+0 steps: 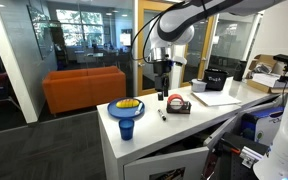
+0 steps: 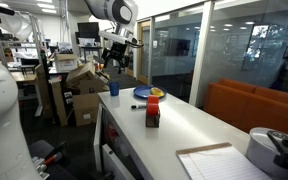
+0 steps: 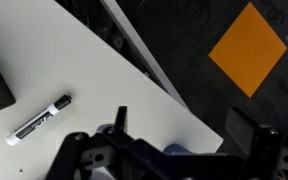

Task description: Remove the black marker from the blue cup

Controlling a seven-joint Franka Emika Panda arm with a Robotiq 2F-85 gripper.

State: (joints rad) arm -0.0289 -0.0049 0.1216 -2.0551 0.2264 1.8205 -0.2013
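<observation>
One black marker [image 3: 41,119] lies flat on the table [image 1: 199,116] near the tape dispenser [image 1: 178,104], already out of the blue cup [image 1: 126,128]. The gripper [image 3: 179,125] hangs above, spread wide and empty, so the job looks done.

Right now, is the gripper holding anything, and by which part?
Nothing is held. The gripper is open and empty; the marker lies flat on the table, apart from it.

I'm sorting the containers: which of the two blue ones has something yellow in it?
The wide light-blue dish holding the yellow thing; the smaller dark blue cup beside it shows none.
</observation>
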